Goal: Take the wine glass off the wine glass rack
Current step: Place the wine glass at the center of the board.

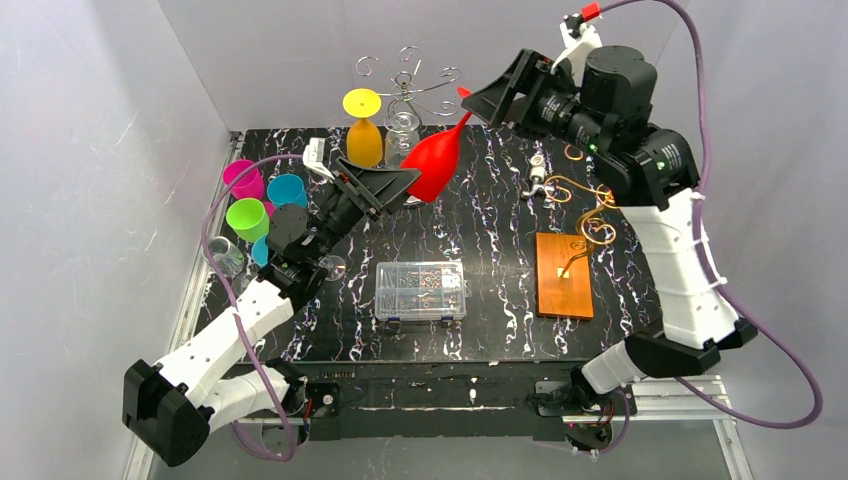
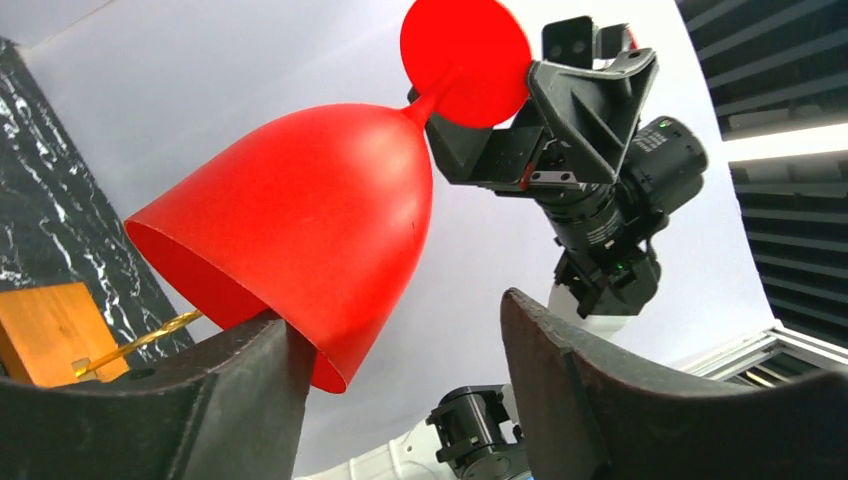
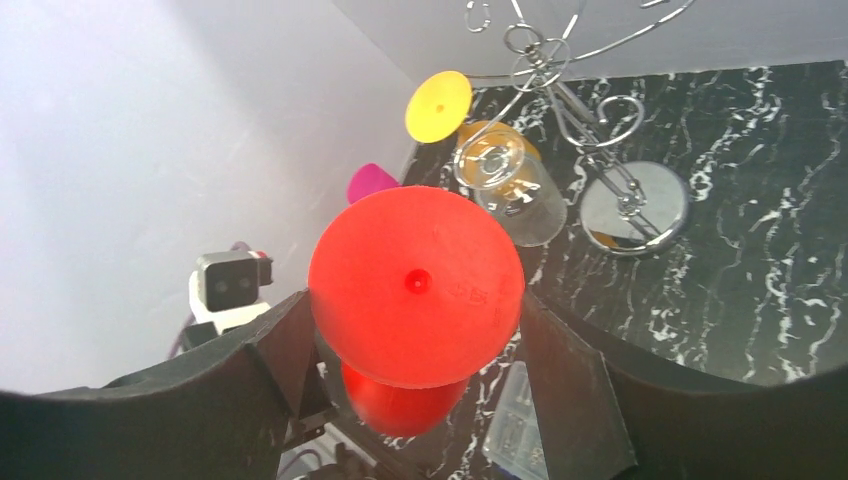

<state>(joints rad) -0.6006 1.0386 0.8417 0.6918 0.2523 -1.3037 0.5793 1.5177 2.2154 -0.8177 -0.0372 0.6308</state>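
Now the red plastic wine glass (image 1: 433, 165) hangs tilted in mid-air, off the silver wire rack (image 1: 405, 80) and above the black marbled worktop (image 1: 500, 300). The right claw (image 3: 415, 300) is clamped on its round foot, bowl angled down and left, probably to offer it across. The left claw (image 2: 400, 320) straddles that bowl with jaws apart, one finger (image 2: 250, 370) touching the rim, the other not. It looks like a handover, not yet sealed.
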